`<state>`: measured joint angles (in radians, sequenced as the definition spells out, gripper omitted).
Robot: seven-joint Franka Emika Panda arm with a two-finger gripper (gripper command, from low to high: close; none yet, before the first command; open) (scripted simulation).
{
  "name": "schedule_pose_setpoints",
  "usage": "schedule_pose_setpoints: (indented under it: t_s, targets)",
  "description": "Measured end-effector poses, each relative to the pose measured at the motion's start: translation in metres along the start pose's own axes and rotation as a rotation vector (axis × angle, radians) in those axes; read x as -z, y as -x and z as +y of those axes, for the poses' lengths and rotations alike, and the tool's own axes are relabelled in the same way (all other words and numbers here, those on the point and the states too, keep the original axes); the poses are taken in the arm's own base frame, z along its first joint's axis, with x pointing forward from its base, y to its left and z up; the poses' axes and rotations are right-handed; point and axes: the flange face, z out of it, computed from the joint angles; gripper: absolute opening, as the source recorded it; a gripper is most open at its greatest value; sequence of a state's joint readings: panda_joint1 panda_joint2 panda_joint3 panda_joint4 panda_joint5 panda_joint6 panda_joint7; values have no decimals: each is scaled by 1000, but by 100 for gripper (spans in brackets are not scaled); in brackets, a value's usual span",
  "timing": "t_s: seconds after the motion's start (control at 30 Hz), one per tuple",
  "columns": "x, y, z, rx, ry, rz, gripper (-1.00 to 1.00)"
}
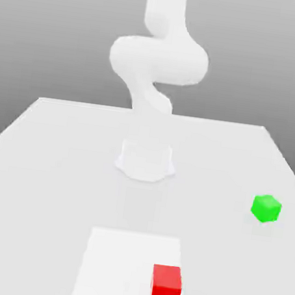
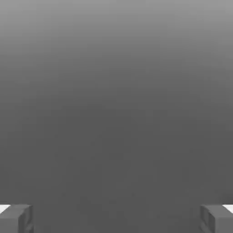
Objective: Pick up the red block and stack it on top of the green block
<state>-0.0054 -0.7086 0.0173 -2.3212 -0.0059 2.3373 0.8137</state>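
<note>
The red block (image 1: pixel 166 286) is a small glossy cube lying near the front of the table, a little toward the exterior view's right. The green block (image 1: pixel 265 208) rests further back, at the exterior view's right, well apart from the red one. In the hand view my gripper (image 2: pixel 116 219) is open. Its two grey fingertips (image 2: pixel 16 218) stand far apart with nothing between them, and only plain grey background lies beyond. The white arm (image 1: pixel 158 60) rises from its base and leaves the exterior view at the top.
The arm's round base (image 1: pixel 146 160) sits mid-table. A brighter white square patch (image 1: pixel 121 265) marks the pale table (image 1: pixel 43 162) under the red block. The table's far edge runs behind the base.
</note>
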Motion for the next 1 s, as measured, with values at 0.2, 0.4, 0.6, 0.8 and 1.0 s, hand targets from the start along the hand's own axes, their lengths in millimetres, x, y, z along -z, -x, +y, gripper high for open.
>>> schedule_pose_setpoints:
  t_s: [0.2, 0.4, 0.6, 0.8, 1.0]
  targets:
    - [-125, 28, 5, 10, 139, -120, 0]
    - [-234, 74, 31, 21, 266, -244, 0]
    - [-325, 138, 75, 32, 385, -376, 0]
    - [-393, 211, 130, 35, 492, -506, 0]
    - [-439, 244, 161, 35, 504, -520, -100]
